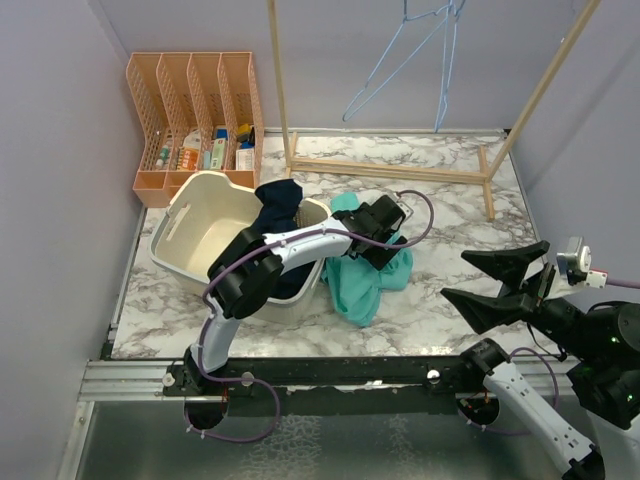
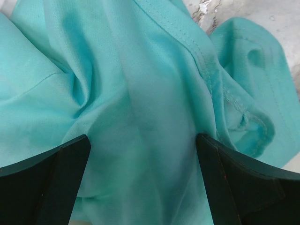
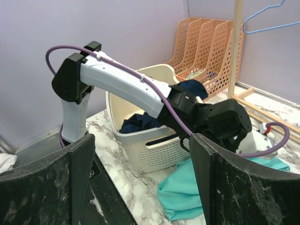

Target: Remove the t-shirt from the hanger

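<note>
The teal t-shirt (image 1: 365, 285) lies crumpled on the marble table, right of the basket, with no hanger in it that I can see. It fills the left wrist view (image 2: 140, 70) and shows low in the right wrist view (image 3: 187, 187). My left gripper (image 1: 378, 245) is right over the shirt, jaws wide open, with cloth bulging between the fingers (image 2: 143, 140). My right gripper (image 1: 455, 275) is open and empty, held above the table's right side, facing the left arm (image 3: 141, 138). Empty blue wire hangers (image 1: 400, 50) hang from the rack at the back.
A cream laundry basket (image 1: 190, 215) holding navy clothing (image 1: 278, 205) stands left of the shirt. An orange file organizer (image 1: 195, 110) is at the back left. The wooden rack's base (image 1: 400, 168) crosses the back of the table.
</note>
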Motion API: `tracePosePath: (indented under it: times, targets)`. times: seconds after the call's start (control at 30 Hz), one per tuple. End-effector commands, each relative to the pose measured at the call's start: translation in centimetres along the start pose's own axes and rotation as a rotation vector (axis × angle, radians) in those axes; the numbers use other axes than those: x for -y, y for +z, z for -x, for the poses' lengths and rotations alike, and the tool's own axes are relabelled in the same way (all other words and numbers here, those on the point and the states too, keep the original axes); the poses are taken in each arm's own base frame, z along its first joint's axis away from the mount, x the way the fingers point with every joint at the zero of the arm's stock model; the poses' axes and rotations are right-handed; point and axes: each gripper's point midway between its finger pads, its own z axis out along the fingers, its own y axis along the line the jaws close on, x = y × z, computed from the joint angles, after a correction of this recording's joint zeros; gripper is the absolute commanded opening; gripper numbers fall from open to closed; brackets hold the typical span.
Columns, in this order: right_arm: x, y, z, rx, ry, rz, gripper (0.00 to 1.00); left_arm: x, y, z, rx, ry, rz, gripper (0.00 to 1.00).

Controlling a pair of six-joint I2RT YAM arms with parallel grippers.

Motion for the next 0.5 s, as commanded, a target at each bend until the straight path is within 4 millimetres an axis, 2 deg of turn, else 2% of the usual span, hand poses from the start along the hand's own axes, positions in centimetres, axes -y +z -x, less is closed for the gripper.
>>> tracePosePath:
  times: [0.0, 0.13, 0.17, 0.23, 0.3, 0.43, 0.47]
  targets:
    - [-0.4, -0.5, 0.7, 0.035, -0.024, 0.008, 0.81, -0.8, 1.3, -0.8, -0.036, -0.038, 0.057, 0.99]
    - [-0.1, -0.5, 0.4, 0.025, -0.019, -0.003, 0.81, 0.2, 2.2, -2.5, -0.066, -0.07, -0.017, 0.97]
    - [0.0, -0.5, 0.3, 0.021, -0.017, -0.009, 0.81, 0.6, 2.2, -2.8, -0.059, -0.076, -0.048, 0.89]
    - [0.1, -0.5, 0.3, 0.022, -0.015, -0.021, 0.81, 1.5, 2.1, -2.7, -0.027, -0.099, -0.124, 0.66]
    - [0.4, -0.6, 0.4, 0.028, -0.013, -0.036, 0.81, 2.0, 1.9, -2.8, -0.008, -0.14, -0.19, 0.49]
    - [0.8, -0.9, 0.4, 0.039, -0.009, -0.064, 0.81, 2.3, 0.9, -2.4, 0.015, -0.186, -0.275, 0.0]
    - [0.9, -0.9, 0.3, 0.039, -0.006, -0.071, 0.81, 2.2, 0.4, -1.8, 0.03, -0.182, -0.28, 0.0]
